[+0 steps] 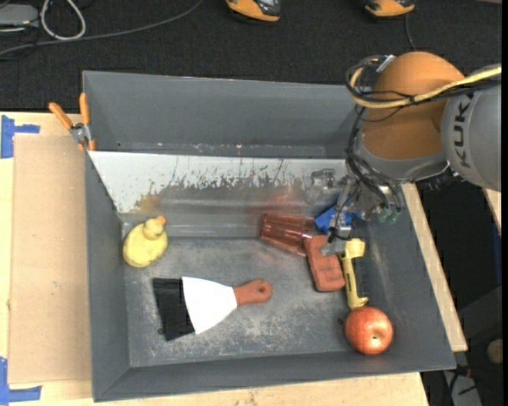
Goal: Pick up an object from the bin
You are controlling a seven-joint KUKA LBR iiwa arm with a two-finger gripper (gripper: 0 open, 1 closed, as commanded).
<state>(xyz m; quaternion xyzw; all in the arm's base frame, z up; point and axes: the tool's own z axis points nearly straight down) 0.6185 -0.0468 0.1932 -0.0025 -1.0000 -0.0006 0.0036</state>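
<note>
End effector (343, 224) sits right of centre in bin (237, 117), at blue piece (324, 220); grip state cannot be told.

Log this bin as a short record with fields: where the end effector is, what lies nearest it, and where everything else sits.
end effector: low over the right rear part of the grey bin
nearest things: small blue piece; reddish-brown block; yellow-handled tool; dark red ridged piece
front right: red apple, apart from the cluster
left: yellow rubber duck, alone
front middle: brush, black bristles, white body, reddish handle
held: cannot tell
</note>
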